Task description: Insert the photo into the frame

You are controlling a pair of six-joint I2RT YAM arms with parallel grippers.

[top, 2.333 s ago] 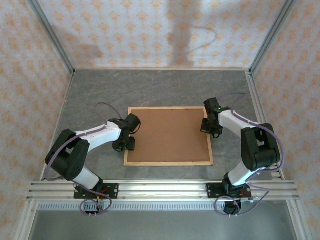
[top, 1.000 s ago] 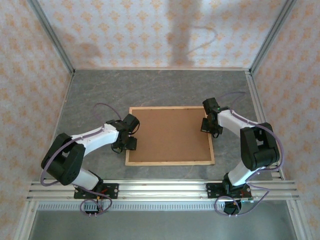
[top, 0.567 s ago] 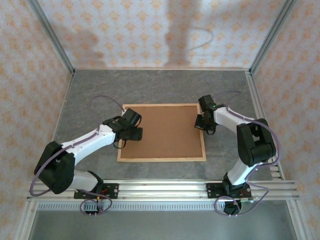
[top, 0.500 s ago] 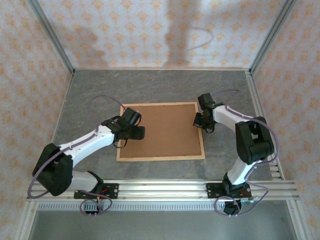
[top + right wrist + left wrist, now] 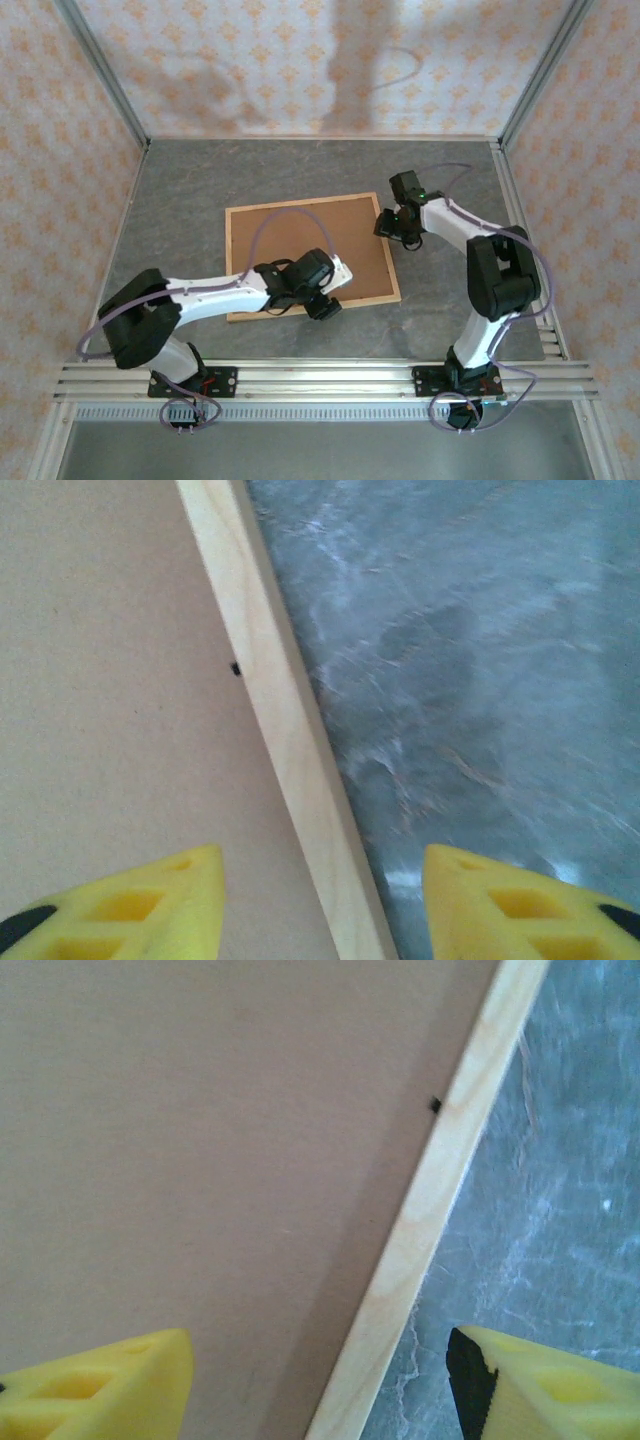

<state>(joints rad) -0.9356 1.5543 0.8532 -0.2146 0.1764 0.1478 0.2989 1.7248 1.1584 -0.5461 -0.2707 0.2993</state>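
Top external view: my left arm lies low across the near side of the worktop (image 5: 450,170), and its end effector (image 5: 325,300) sits over the near edge of the frame (image 5: 227,265), close to the middle of that edge. The frame lies flat on the worktop, turned askew, with a brown board (image 5: 340,235) filling it face up.

Left wrist view: the left end effector (image 5: 320,1390) stands open, one yellow finger (image 5: 100,1390) over the board (image 5: 200,1140), the other over the worktop (image 5: 560,1210). The frame's pale wood strip (image 5: 440,1180) runs between them with a gap on each side. Nothing is gripped. A small black mark (image 5: 435,1105) sits on the strip's inner edge.

Farther back in the top external view, my right end effector (image 5: 388,225) is at the frame's far right corner.

Right wrist view: the right end effector (image 5: 320,900) is likewise open and holds nothing. Its fingers (image 5: 120,900) straddle the strip (image 5: 280,710), with board (image 5: 100,680) on one side and worktop (image 5: 480,660) on the other.
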